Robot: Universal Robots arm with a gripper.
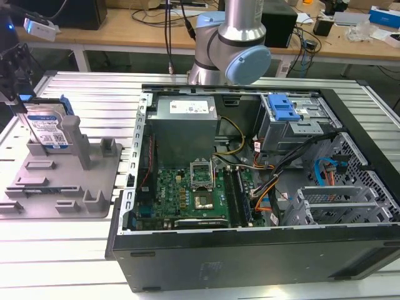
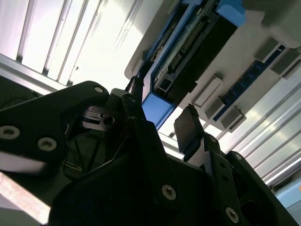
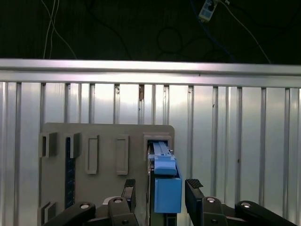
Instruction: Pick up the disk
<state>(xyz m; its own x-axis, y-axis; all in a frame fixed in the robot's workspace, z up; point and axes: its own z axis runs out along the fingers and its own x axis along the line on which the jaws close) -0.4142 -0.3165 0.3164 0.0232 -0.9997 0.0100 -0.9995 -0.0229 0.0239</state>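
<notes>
Two fingers [image 3: 194,186] of the gripper [image 3: 161,186] straddle the disk [image 3: 164,162], spread open, gap each side, nothing gripped. Disk stands on edge in grey fixture tray [image 1: 62,194], exterior view's left.

We see the disk [image 1: 45,112] as bare silver metal w/ a paper-like label [image 1: 50,132] and smooth blue plastic side rails [image 3: 167,186]. The fixture tray [image 1: 75,178] looks matt grey plastic. The table [image 1: 81,94] is ribbed, shiny metal, prob. aluminium, and the gripper [image 3: 161,188] is matt black w/ bright metal screws [image 3: 84,206].
</notes>
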